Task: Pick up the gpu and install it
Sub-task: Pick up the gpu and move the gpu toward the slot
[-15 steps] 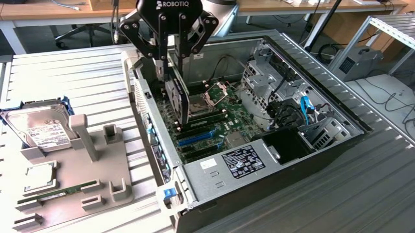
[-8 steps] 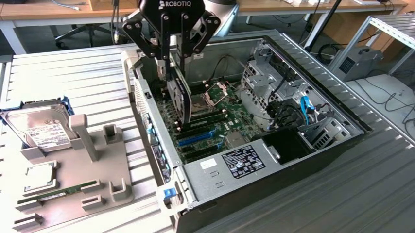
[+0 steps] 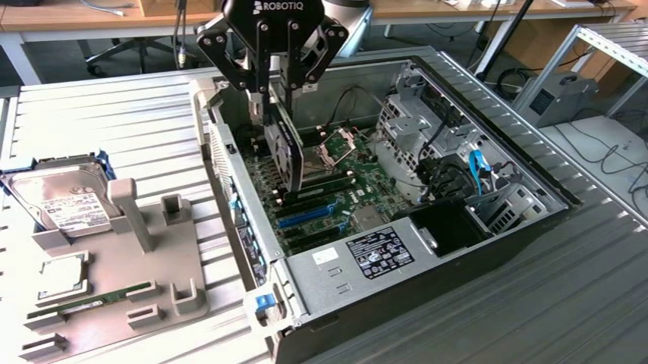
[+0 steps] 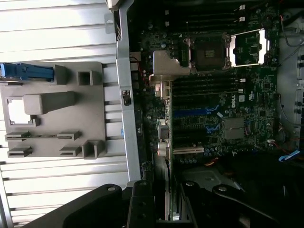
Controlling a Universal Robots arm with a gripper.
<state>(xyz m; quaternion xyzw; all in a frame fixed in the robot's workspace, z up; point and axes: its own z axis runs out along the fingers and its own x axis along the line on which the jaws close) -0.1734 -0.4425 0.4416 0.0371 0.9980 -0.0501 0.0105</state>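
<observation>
the robotiq gripper [image 3: 281, 89] hangs over the open computer case [image 3: 511, 144], its two black fingers clamped on the upper edge of the gpu [image 3: 285, 148]. the card hangs on edge, fan side facing the exterior view's left, with its lower edge down inside the case, close over the motherboard [image 3: 354, 178]. whether it touches a slot i cannot tell. in the wrist view the gpu [image 4: 164, 142] appears edge-on, running away from the gripper [image 4: 166, 204] across the board, with its silver bracket end beside the case wall. just beyond the card lies the cpu socket [image 3: 329, 152], its metal latch frame tilted open. the blue expansion slots [image 3: 303, 216] sit between the card and the power supply [image 3: 375, 254], which carries a black label. outside the case, at the exterior view's left, a grey holder tray [image 3: 111, 303] rests on the ribbed metal table [image 3: 121, 121]. a hard drive [image 3: 66, 201] leans at the tray's far end, and a ram stick [image 3: 91, 299] lies in the tray nearer the camera.
</observation>
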